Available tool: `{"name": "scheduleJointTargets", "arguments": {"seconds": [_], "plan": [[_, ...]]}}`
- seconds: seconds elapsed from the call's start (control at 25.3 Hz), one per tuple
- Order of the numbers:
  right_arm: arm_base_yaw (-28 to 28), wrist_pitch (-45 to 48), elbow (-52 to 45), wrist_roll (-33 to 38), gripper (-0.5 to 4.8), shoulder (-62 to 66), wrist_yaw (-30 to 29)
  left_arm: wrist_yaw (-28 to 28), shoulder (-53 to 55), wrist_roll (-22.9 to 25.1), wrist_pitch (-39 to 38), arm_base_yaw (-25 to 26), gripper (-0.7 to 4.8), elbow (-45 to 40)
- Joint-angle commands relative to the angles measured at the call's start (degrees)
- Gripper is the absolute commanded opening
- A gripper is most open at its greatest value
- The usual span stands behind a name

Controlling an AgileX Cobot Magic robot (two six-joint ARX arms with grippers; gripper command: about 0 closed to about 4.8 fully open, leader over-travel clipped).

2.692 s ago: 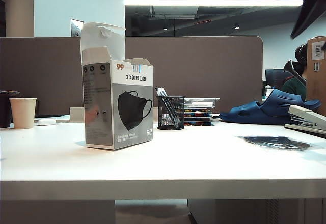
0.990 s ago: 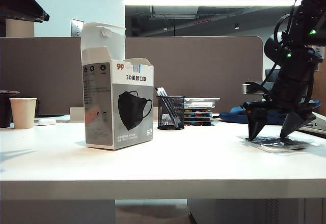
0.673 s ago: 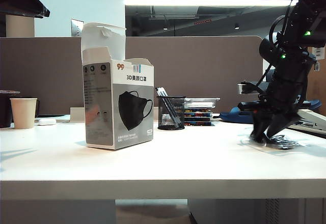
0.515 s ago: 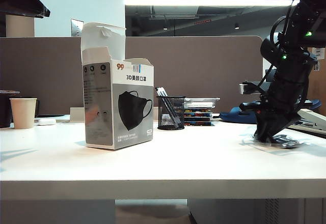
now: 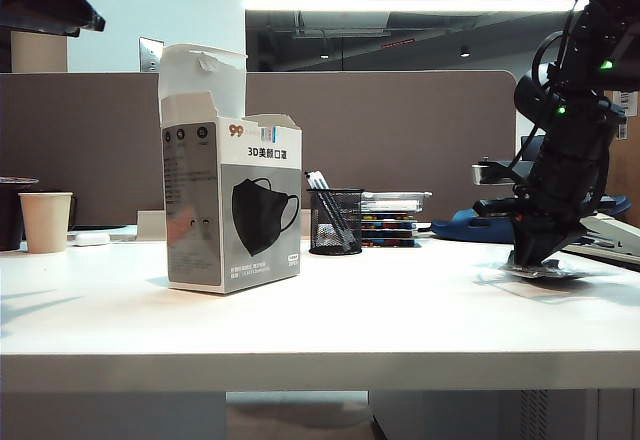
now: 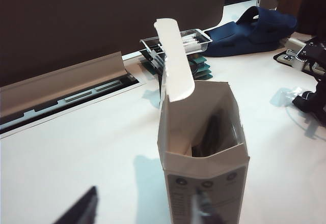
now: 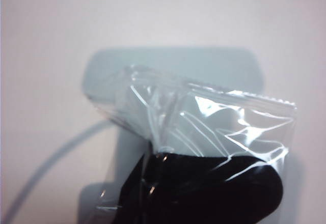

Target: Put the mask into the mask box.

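The mask [image 7: 204, 147], black inside its crinkled clear wrapper, lies low on the white desk [image 5: 330, 320] directly under the right end effector [image 5: 537, 258], which points down onto it. The jaws there are clenched together on the wrapper, pinching the plastic; in the right wrist view the film bunches up in folds close in front of the camera, with the dark mask at the near end and the clear sealed edge farther out. In the exterior view only a thin, shiny sliver of the wrapper shows beneath the fingertips, at desk level; whether it has left the surface cannot be told.

The mask box [image 5: 232, 205] stands upright well away from that end effector, across the desk toward the other arm's side, its top flap raised and its mouth open. The left end effector [image 6: 142, 211] hangs up to the left of the box's open top, pointing nearly level toward it; its two dark fingertips sit apart with nothing between them, so it is released.

Just behind the right end effector lie a dark blue slipper [image 5: 480, 226] and a stapler [image 5: 610, 232]. Between it and the box, farther back, stands a black mesh pen holder [image 5: 335, 222]. Beyond the box is a paper cup [image 5: 45, 222].
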Motion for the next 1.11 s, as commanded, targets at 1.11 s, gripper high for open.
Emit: {"name": "scheduleJointTargets", "arguments": {"seconds": [1.11], "plan": [[13.5, 20.2, 3.6, 12.7, -0.08, -14.4, -23.2, 1.3, 17.4, -4.5, 26.3, -3.0, 2.55, 0.6]]}}
